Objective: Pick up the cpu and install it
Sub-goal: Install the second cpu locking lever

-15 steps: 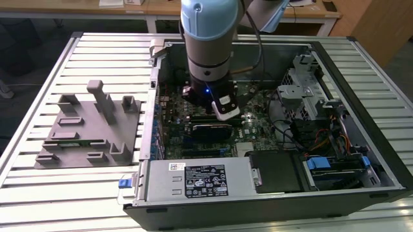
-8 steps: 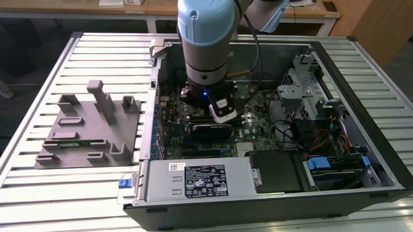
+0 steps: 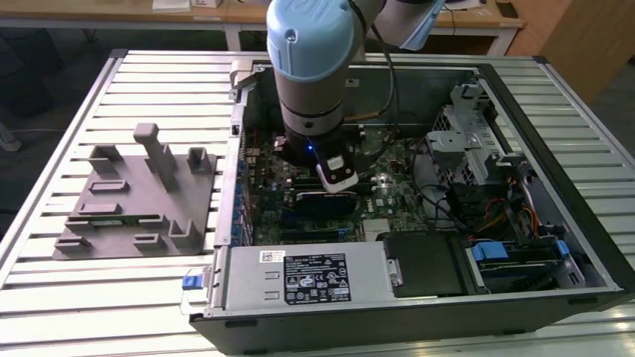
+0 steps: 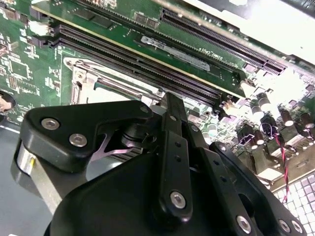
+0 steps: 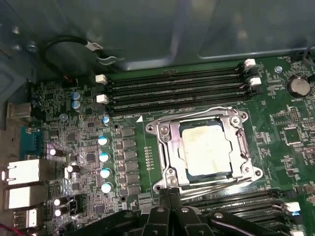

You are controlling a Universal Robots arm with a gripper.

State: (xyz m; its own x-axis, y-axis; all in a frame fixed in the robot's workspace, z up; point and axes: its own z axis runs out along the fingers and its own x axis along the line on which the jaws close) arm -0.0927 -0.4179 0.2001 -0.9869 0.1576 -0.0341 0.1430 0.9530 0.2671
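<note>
In the first wrist view the cpu [image 5: 205,147] lies flat inside the motherboard socket, its silvery top framed by the metal socket bracket [image 5: 166,142]. My gripper [image 5: 170,192] hangs just off the socket's near edge. Its two black fingers are pressed together with nothing between them, tips close to the bracket's rim. From behind, the second wrist view shows the gripper [image 4: 170,103] over the board, with the socket corner [image 4: 86,78] beyond it. In the exterior view the arm [image 3: 312,67] reaches down into the open computer case [image 3: 555,186].
Empty memory slots [image 5: 177,88] run alongside the socket. A grey tray [image 3: 129,201] with upright fixtures and a thin green stick [image 3: 109,219] lies on the slatted table at the exterior view's left. Power supply [image 3: 297,271], drive cage [image 3: 476,149] and cables crowd the case.
</note>
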